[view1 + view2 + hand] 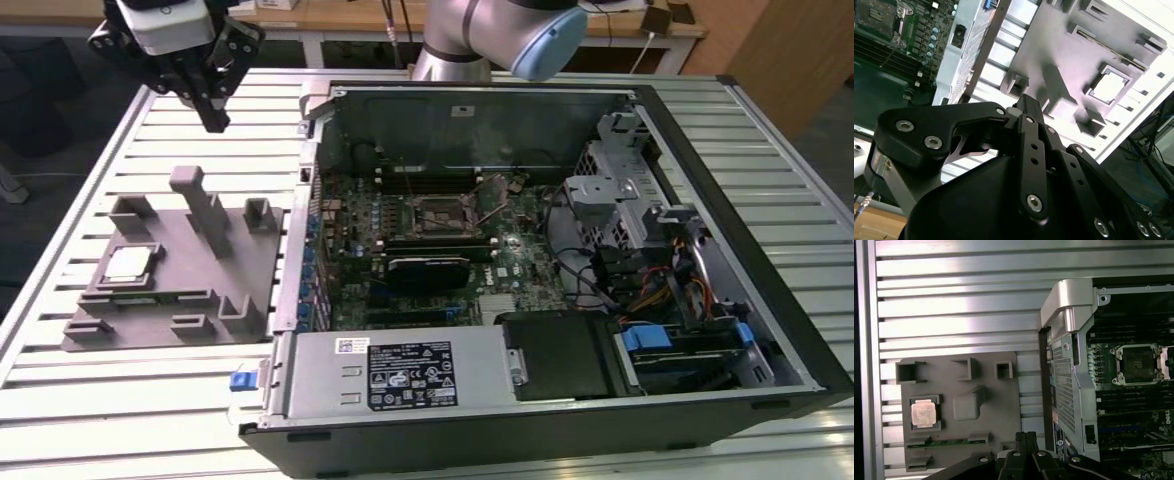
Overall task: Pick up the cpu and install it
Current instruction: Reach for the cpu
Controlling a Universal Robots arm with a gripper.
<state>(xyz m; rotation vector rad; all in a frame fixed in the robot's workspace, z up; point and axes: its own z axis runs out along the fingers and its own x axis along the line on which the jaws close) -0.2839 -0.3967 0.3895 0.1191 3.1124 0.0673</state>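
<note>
The cpu [127, 265] is lying in its recess on the grey fixture [187, 272], beside the open computer case [534, 440]. I am holding my claw [214, 120] clenched on nothing, hovering well apart from it.

Little is legible: the white label [408, 375] on the power supply [318, 388], at the computer case's [534, 440] front edge in the exterior view, bears unreadably small print.
</note>
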